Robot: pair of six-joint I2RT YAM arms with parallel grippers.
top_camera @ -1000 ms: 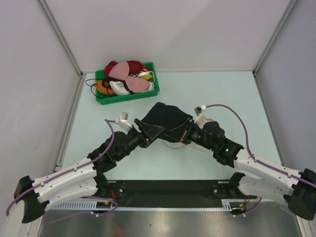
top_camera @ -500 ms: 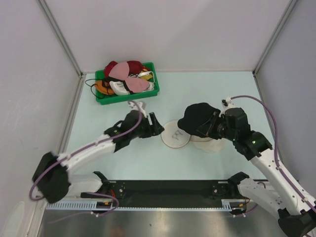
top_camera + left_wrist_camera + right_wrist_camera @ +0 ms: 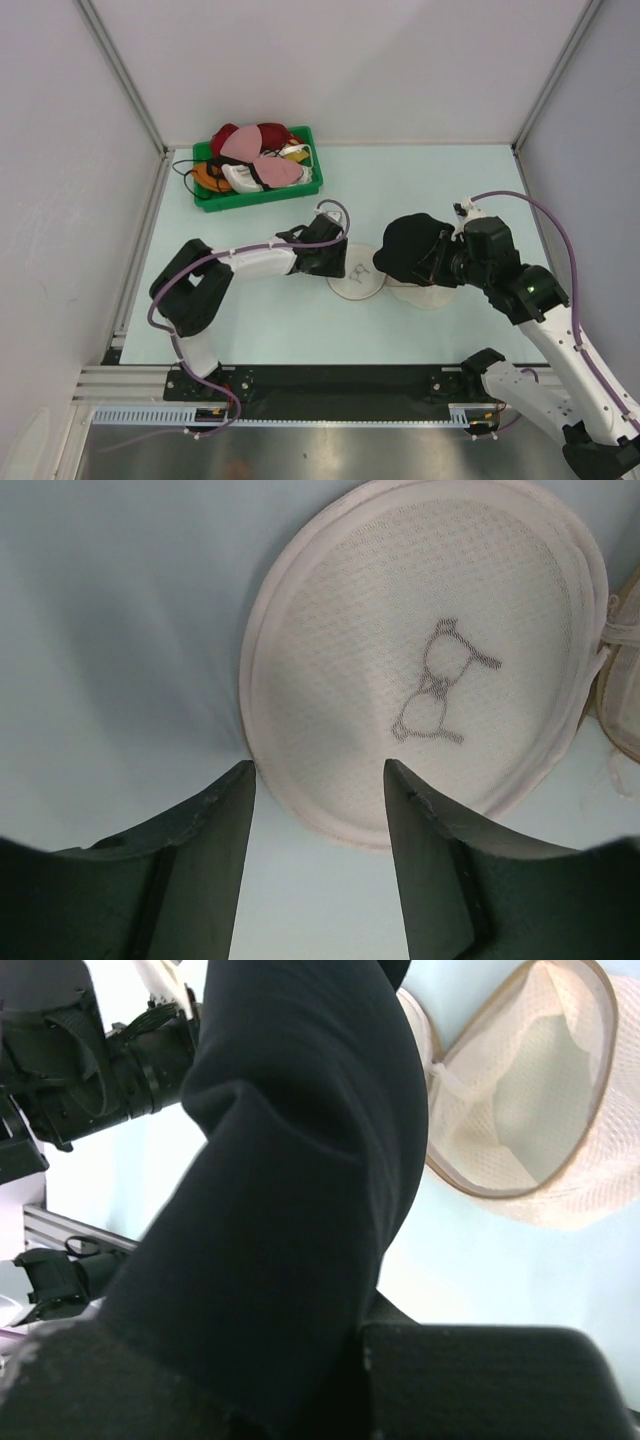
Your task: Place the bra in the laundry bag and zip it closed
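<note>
The black bra (image 3: 412, 250) hangs bunched from my right gripper (image 3: 441, 263), which is shut on it just above the laundry bag (image 3: 428, 293). In the right wrist view the bra (image 3: 290, 1160) fills most of the picture, and the bag's open mesh body (image 3: 530, 1100) lies past it on the table. The bag's round lid (image 3: 357, 277) lies flat to the left of the body. My left gripper (image 3: 337, 262) sits low at the lid's left edge. It stands open in the left wrist view (image 3: 318, 770), with the lid's rim (image 3: 330, 825) between its fingertips and nothing held.
A green plastic bin (image 3: 208, 200) with several coloured bras stands at the back left. Grey walls close in the table on three sides. The black base rail (image 3: 340, 385) runs along the near edge.
My left arm has stretched right and brought its gripper down to the lid's edge, jaws slightly narrower. My right gripper has shifted a little right with the bra.
</note>
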